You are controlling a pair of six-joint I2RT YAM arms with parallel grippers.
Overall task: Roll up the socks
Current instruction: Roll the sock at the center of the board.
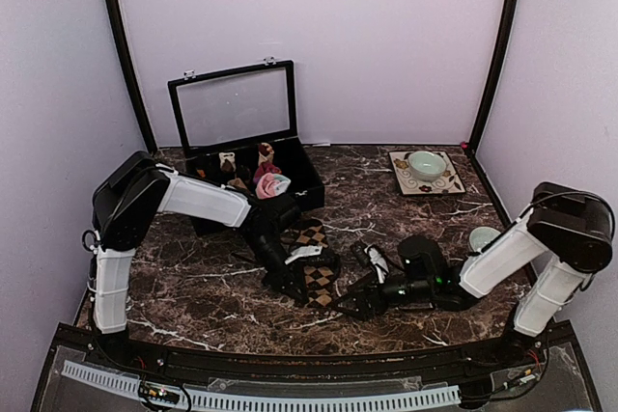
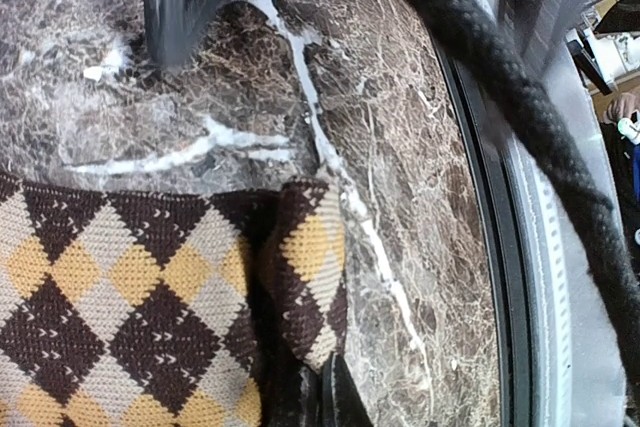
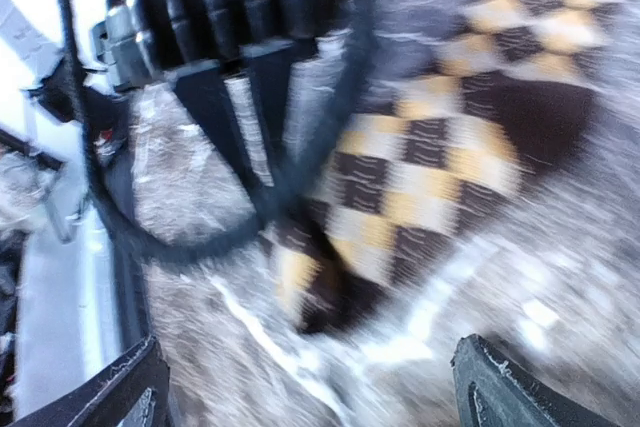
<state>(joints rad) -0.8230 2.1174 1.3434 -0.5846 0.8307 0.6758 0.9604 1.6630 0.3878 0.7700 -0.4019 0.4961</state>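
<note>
The dark brown sock [image 1: 319,282] with tan diamond checks lies on the marble table [image 1: 222,287], its near end folded over [image 2: 305,267]. My left gripper [image 1: 293,284] reaches down to that end. In the left wrist view its fingertips [image 2: 335,397] are pressed together on the fold's edge. The right gripper [image 1: 350,304] hovers just right of the sock, jaws wide apart [image 3: 308,367] with only bare marble between them; that view is blurred. The sock [image 3: 440,167] lies ahead of it. The pink sock [image 1: 273,184] sits bunched in the black box [image 1: 314,180].
The black box has its clear lid [image 1: 235,108] raised and also holds small sock bundles [image 1: 228,165]. At the back right a patterned tile [image 1: 447,183] carries a mint bowl [image 1: 426,163]. A second bowl [image 1: 483,236] stands beside the right arm. The table's front rail [image 2: 520,277] is close.
</note>
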